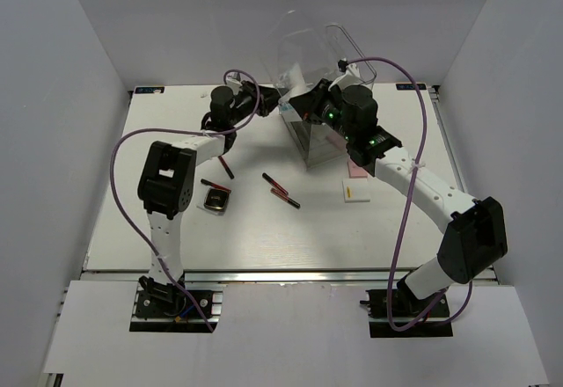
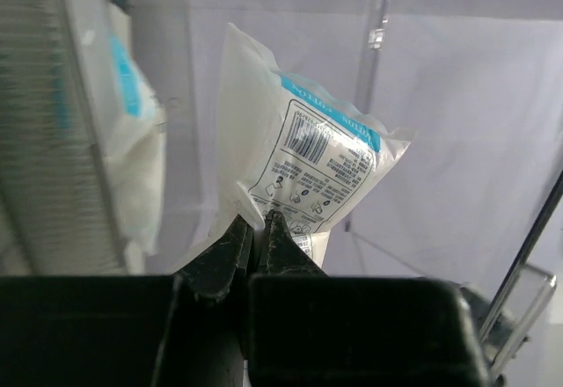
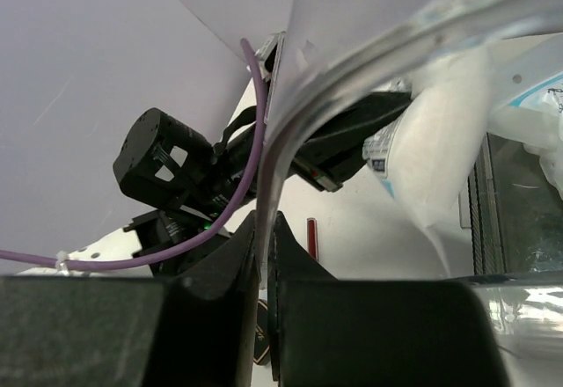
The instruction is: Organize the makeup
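My left gripper [image 2: 259, 222] is shut on the lower corner of a white blue-printed packet [image 2: 308, 154] and holds it upright at the clear drawer case [image 1: 318, 139]; from above it is at the case's left top [image 1: 283, 104]. My right gripper [image 3: 266, 227] is shut on the edge of the case's clear lid [image 3: 352, 62], which is raised [image 1: 308, 44]. On the table lie a black compact [image 1: 215, 200], thin black-and-red pencils [image 1: 274, 181] [image 1: 226, 168], a white flat box [image 1: 354, 192] and a pink square [image 1: 356, 171].
A second white and blue packet [image 2: 132, 141] shows blurred behind a clear wall on the left. White walls enclose the table on three sides. Purple cables [image 1: 123, 154] loop beside both arms.
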{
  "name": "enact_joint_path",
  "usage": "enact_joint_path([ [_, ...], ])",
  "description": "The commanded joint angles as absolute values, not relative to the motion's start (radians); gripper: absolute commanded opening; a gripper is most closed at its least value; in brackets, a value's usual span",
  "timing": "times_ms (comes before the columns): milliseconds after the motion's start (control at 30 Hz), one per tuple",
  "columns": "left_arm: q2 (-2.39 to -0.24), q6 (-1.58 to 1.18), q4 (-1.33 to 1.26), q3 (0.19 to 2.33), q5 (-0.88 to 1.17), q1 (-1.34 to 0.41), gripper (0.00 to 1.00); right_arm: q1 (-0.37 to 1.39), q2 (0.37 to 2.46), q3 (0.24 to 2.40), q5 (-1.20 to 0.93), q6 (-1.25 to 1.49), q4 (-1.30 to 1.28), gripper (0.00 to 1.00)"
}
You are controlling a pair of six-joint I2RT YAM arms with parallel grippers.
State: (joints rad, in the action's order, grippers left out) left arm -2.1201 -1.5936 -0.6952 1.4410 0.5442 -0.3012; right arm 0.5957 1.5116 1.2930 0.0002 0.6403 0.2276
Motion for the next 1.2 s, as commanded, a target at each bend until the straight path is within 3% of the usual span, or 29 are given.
enact_joint_path([
  [0,-2.147,-1.764,-0.854,1.517,0.476,-0.328,0.05,0.580,1.433,1.308,0.045,0.577,0.406,0.01],
  [200,-2.292,-1.870,-0.913,1.682,0.410,-0.389,0.08,0.580,1.433,1.307,0.046,0.580,0.410,0.00],
  [367,-2.373,-1.920,-0.934,1.743,0.384,-0.411,0.21,0.574,1.428,1.302,0.064,0.555,0.414,0.01],
  [433,-2.381,-1.921,-0.922,1.750,0.391,-0.411,0.30,0.571,1.425,1.299,0.064,0.549,0.414,0.01],
  [567,-2.387,-1.927,-0.917,1.752,0.413,-0.411,0.67,0.571,1.419,1.289,0.060,0.557,0.416,0.00],
  [633,-2.379,-1.919,-0.905,1.753,0.419,-0.411,0.79,0.571,1.420,1.287,0.058,0.561,0.417,0.00],
  [800,-2.356,-1.885,-0.862,1.758,0.449,-0.403,0.98,0.571,1.419,1.289,0.058,0.561,0.420,0.00],
  [1000,-2.249,-1.827,-0.824,1.671,0.454,-0.368,0.98,0.571,1.419,1.292,0.058,0.560,0.423,0.00],
  [1167,-2.036,-1.706,-0.645,1.505,0.471,-0.331,0.98,0.571,1.419,1.295,0.057,0.557,0.423,0.00],
])
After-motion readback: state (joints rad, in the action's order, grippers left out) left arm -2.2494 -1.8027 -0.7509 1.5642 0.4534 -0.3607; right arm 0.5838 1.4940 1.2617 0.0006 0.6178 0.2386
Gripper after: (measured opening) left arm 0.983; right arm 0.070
